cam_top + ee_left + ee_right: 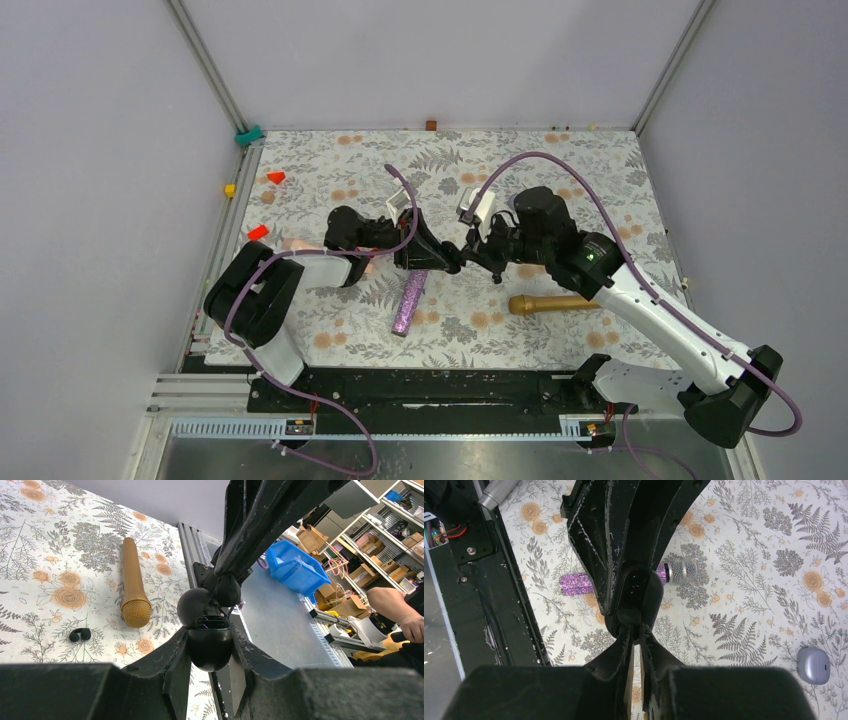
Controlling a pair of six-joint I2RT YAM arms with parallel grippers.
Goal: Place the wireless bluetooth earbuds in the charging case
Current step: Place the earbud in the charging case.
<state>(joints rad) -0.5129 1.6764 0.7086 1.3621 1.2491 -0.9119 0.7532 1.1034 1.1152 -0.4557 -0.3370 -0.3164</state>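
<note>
Holding the charging case [210,652] in my left gripper [432,256], which is closed firmly on its lower body, I have it in the air above the middle of the desk [600,180], with the lid [194,606] hinged open. My right gripper [636,631] meets it at the mouth. Its fingers are drawn almost together, but I cannot tell if a bud sits between them, because the tips and the case are all black and hide each other.

I judge the task to be in the middle. One earbud [80,634] lies on the desk, just beside the head of the gold microphone [134,587], away from the near edge, so at least this one is left to do. I cannot see inside the case, so whether the other earbud is seated is not sure.

A purple glitter microphone [410,305] lies under the two grippers, pointing to the near edge. A pale grey pod [814,665] rests on the desk apart from them, and small red pieces [275,177] are near the left edge. For the next pick, I think the gold microphone is the main obstacle, because it lies so close to the loose earbud.
</note>
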